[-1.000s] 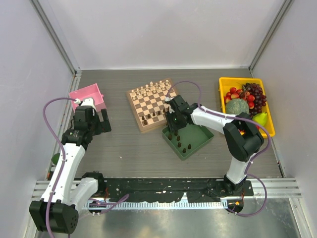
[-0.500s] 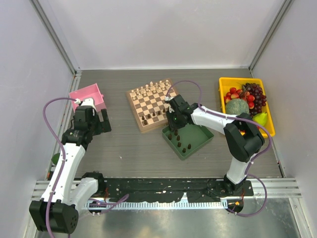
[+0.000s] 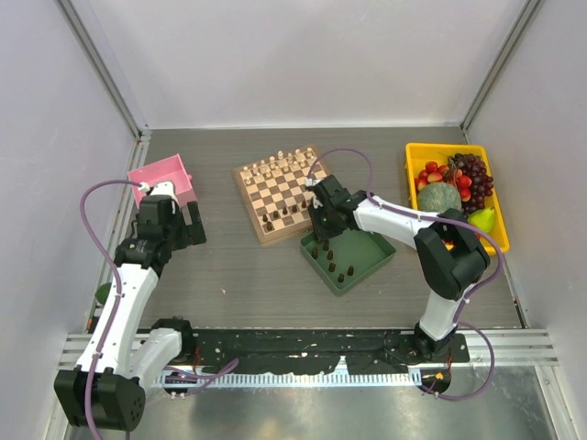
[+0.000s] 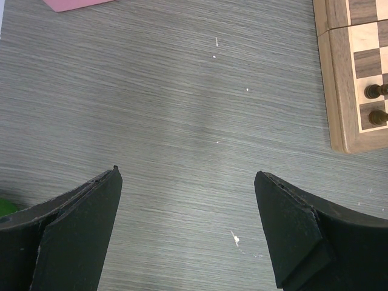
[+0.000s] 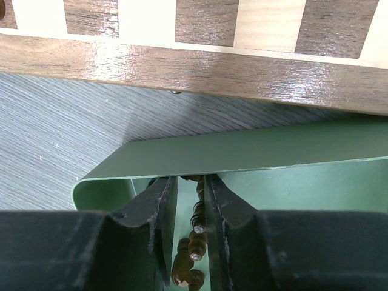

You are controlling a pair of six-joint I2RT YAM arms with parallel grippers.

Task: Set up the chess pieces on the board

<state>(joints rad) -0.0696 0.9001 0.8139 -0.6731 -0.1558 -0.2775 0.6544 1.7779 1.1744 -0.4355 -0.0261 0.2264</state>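
The board point(image 3: 275, 188) lies at the table's middle, with a few dark chess pieces point(image 3: 280, 218) on its near rows. More dark pieces point(image 3: 335, 261) stand in the green tray point(image 3: 371, 247) beside it. My right gripper point(image 3: 317, 238) reaches into the tray's far left corner. In the right wrist view its jaws point(image 5: 191, 182) are narrowed around one dark piece point(image 5: 199, 209). That piece touches the right finger, and a sliver of tray shows on its left. My left gripper point(image 4: 188, 176) hangs wide open over bare table, left of the board's edge point(image 4: 336, 79).
Cream chessmen point(image 3: 280, 165) line the board's far rows. A pink bin point(image 3: 165, 176) sits behind the left arm. A yellow bin point(image 3: 413, 174) of fruit stands at the right. The tray's wall point(image 5: 242, 151) rises just ahead of the right fingers, with the board's border point(image 5: 200, 73) beyond.
The right gripper's jaws have drawn together around a dark piece in the tray. The left arm has stayed still.
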